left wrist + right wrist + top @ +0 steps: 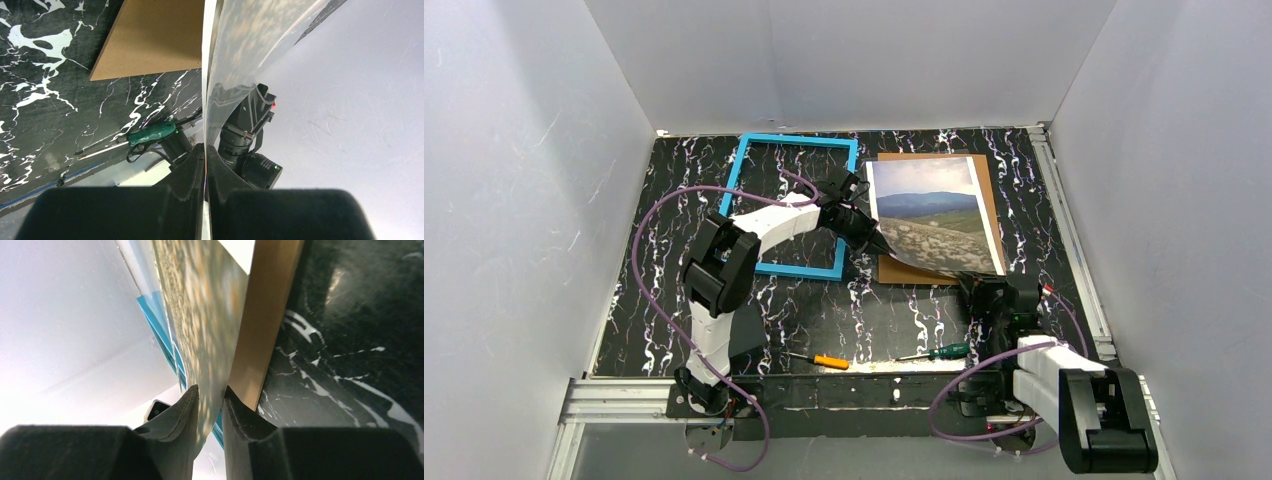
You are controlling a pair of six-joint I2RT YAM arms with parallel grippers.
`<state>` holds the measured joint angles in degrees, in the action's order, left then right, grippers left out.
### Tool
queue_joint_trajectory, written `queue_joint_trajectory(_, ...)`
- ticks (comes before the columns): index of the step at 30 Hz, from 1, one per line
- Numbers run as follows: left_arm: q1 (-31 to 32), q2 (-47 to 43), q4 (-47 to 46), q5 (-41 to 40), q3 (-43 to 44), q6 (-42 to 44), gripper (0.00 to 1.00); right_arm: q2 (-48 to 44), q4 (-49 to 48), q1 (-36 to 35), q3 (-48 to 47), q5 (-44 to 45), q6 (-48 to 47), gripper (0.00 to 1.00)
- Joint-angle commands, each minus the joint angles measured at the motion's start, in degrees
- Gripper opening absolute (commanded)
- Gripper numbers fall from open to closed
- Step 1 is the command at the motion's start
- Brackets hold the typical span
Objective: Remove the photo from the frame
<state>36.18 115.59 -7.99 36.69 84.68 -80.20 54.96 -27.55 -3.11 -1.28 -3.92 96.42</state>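
The photo (932,212) lies on a brown backing board (990,190), and its near edge is lifted and curled. The empty blue frame (793,141) lies flat to its left. My left gripper (871,238) is shut on the photo's near-left corner; in the left wrist view the sheet (250,45) rises edge-on from between the closed fingers (205,146). My right gripper (980,283) is at the near-right corner. Its fingers (210,389) stand apart with the photo (207,315) passing between them, the board (267,315) to the right and the frame (157,322) behind.
An orange-handled screwdriver (826,360) and a green-handled one (944,351) lie near the front edge of the black marbled table (674,170). White walls enclose three sides. A metal rail (1069,230) runs along the right edge.
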Motion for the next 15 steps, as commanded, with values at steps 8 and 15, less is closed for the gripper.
queue_joint_trajectory(8, 0.5, 0.0, 5.9, 2.6, -0.4, 2.5, 0.0, 6.1, -10.5, -0.4, 0.2, 1.6, -0.4, 0.03)
queue_joint_trajectory(15, 0.2, 2.1, 8.7, 1.0, 1.2, 7.8, 0.16, -7.5, 9.2, -0.4, 0.9, 3.6, -3.3, 0.01)
